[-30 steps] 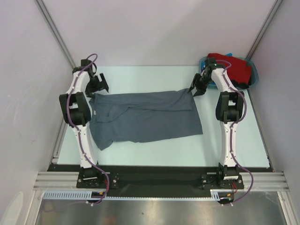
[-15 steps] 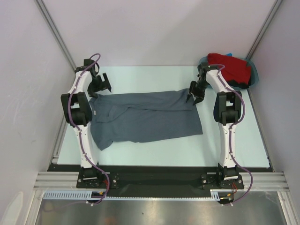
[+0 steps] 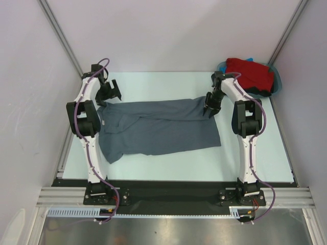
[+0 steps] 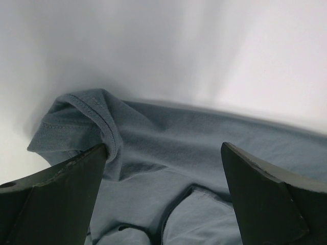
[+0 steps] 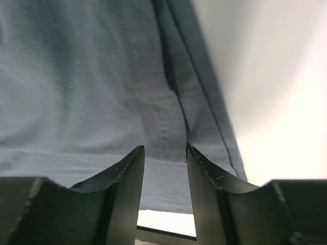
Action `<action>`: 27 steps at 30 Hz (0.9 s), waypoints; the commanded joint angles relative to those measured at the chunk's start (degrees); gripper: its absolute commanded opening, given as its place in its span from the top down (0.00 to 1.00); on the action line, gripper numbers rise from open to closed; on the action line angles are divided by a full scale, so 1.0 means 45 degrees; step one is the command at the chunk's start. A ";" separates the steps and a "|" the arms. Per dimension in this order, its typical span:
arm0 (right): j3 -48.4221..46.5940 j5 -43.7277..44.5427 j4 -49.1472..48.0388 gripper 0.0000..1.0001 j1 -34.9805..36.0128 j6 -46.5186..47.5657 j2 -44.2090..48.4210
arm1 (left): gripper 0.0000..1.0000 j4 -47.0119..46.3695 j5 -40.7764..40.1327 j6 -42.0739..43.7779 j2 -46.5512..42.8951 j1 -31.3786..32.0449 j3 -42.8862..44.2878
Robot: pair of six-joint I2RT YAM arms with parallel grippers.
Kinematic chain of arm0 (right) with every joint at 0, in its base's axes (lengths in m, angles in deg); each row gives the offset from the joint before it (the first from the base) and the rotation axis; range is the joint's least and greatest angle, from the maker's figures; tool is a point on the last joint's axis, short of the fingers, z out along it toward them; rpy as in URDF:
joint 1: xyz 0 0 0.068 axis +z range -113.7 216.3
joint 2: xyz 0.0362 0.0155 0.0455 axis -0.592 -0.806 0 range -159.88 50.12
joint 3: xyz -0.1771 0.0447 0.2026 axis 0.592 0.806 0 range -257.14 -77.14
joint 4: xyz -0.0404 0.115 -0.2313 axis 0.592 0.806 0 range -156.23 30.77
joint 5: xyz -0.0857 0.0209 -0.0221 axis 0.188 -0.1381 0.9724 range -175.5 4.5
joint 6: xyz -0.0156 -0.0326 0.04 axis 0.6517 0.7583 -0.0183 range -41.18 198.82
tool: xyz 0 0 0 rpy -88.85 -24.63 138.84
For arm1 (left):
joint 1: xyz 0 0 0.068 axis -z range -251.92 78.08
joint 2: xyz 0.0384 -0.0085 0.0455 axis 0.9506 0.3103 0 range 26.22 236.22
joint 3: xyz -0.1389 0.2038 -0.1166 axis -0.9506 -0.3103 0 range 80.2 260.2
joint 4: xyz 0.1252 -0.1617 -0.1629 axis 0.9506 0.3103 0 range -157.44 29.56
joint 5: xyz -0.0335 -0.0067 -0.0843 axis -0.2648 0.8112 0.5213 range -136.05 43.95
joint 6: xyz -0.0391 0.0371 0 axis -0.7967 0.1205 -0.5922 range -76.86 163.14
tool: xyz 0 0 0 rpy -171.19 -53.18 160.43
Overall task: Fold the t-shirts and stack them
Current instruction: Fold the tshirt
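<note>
Open table strip along near edge; grey t-shirt spans centre; teal tub with red t-shirt blocks far-right corner.

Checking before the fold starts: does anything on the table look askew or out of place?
The grey t-shirt lies rumpled and skewed: its left end is bunched, a sleeve curled over, and one corner juts toward the near edge. The red shirt sits heaped, unfolded, in the teal tub at the far right.

The right hand does not yet pinch the hem of the grey t-shirt. The red t-shirt hides most of the tub, and the blue scrap beside it is too small to make out.
</note>
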 commanded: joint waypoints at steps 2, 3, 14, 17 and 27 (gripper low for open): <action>-0.0516 0.0217 -0.0179 0.58 0.0091 0.0109 0.0146 | 0.00 -0.0081 0.0101 -0.0149 -0.0802 0.0030 0.0099; -0.0575 0.0198 -0.0179 0.60 0.0091 0.0109 0.0107 | 0.00 -0.0062 0.0101 -0.0149 -0.0802 0.0030 0.0080; -0.3321 0.0354 0.0562 1.00 0.0032 0.0324 -0.0303 | 0.00 -0.0042 0.0120 -0.0188 -0.0724 0.0030 0.0099; -0.4672 -0.0112 0.0466 1.00 -0.0182 0.0187 -0.0655 | 0.00 -0.0023 0.0159 -0.0188 -0.0665 0.0030 0.0157; -0.5342 -0.1501 -0.2325 1.00 -0.0827 -0.0497 -0.0929 | 0.00 -0.0003 0.0159 -0.0149 -0.0743 0.0030 0.0255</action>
